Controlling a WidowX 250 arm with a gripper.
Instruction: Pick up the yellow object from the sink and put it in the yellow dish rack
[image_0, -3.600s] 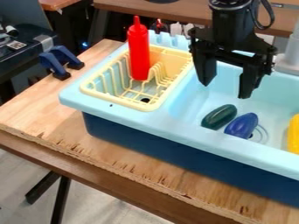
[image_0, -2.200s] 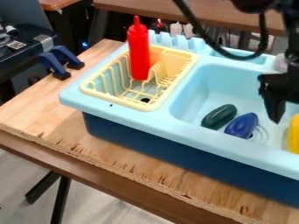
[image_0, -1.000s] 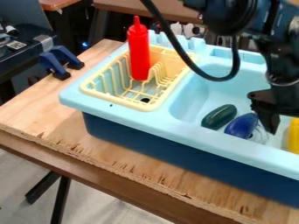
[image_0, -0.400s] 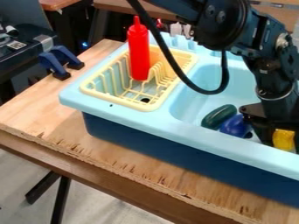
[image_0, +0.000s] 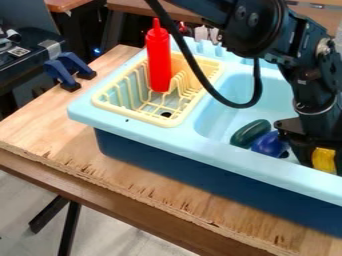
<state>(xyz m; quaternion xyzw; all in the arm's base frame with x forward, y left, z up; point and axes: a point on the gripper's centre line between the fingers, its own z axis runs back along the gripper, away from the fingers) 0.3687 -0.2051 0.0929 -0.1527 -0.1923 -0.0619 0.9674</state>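
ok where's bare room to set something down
Bare: light wooden tabletop left of and before the pale blue plastic sink. Crowded: inside its near edge, black gripper at a yellow object, near a blue oval and green oval.

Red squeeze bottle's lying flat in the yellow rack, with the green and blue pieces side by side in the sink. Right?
Not quite: the camera view shows the red squeeze bottle standing upright in the yellow rack. The green piece and blue piece are side by side in the sink.

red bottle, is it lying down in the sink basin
No, the red bottle stands upright in the yellow dish rack, beside the basin.
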